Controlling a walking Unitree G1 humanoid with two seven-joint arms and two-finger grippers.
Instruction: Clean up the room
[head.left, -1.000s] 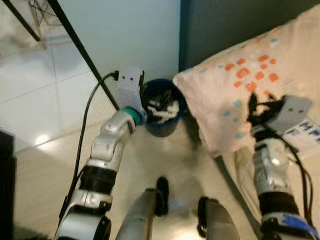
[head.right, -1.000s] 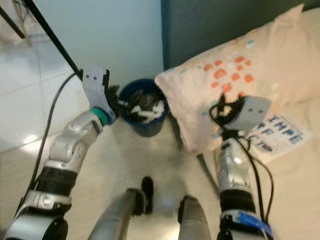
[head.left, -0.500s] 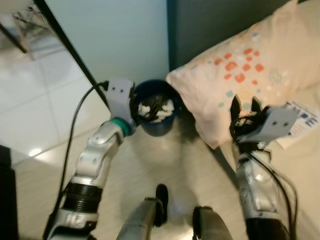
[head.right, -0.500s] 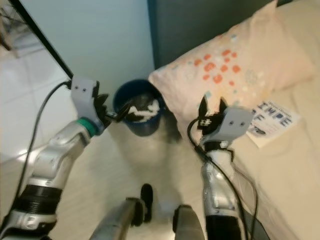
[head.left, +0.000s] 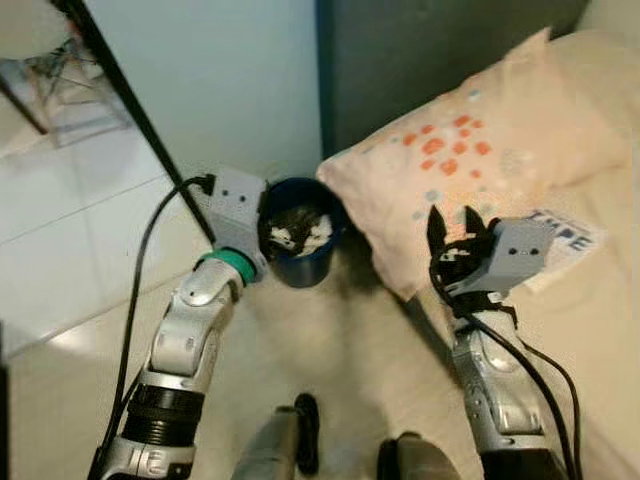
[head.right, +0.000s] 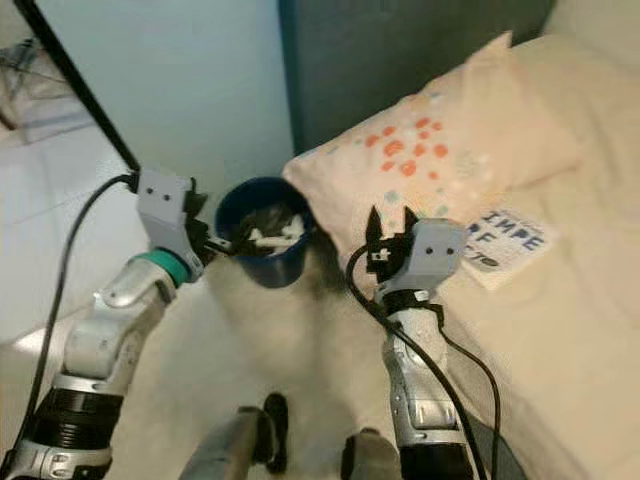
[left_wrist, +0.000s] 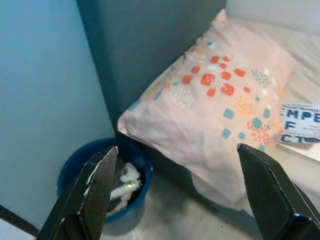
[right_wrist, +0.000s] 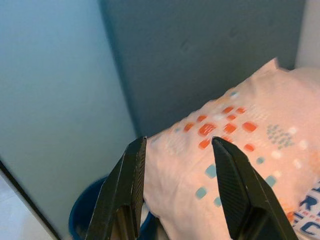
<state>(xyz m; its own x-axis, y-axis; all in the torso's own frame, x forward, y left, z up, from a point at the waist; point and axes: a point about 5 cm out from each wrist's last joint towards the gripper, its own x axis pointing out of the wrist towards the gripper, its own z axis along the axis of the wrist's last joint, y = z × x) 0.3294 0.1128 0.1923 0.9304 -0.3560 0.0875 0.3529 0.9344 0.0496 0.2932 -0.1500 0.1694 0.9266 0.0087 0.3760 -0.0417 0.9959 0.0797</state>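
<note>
A dark blue bin (head.left: 300, 240) holding white scraps stands on the floor by the wall, next to the bed. My left gripper (head.right: 215, 245) hangs in the air well above the bin, short of it, open with nothing between its fingers (left_wrist: 97, 185). My right gripper (head.left: 452, 218) is raised in front of a pale pillow (head.left: 480, 160) with orange and teal spots, apart from it, also open and empty. In the right wrist view its fingers (right_wrist: 127, 185) frame the pillow (right_wrist: 235, 145) and the bin (right_wrist: 87, 215). A printed booklet (head.right: 500, 245) lies on the cream bed beside the pillow.
A dark grey headboard (head.left: 430, 60) stands behind the pillow, against a light blue wall (head.left: 220, 70). A black slanting bar (head.left: 130, 110) crosses the left, and a black cable (head.left: 135, 310) runs along my left arm. White tiles (head.left: 60, 230) lie to the left.
The camera has shifted, bringing more of the bed and booklet into view. My right gripper now stands off the pillow's front edge. The left gripper stays in the air, well above the bin's rim.
</note>
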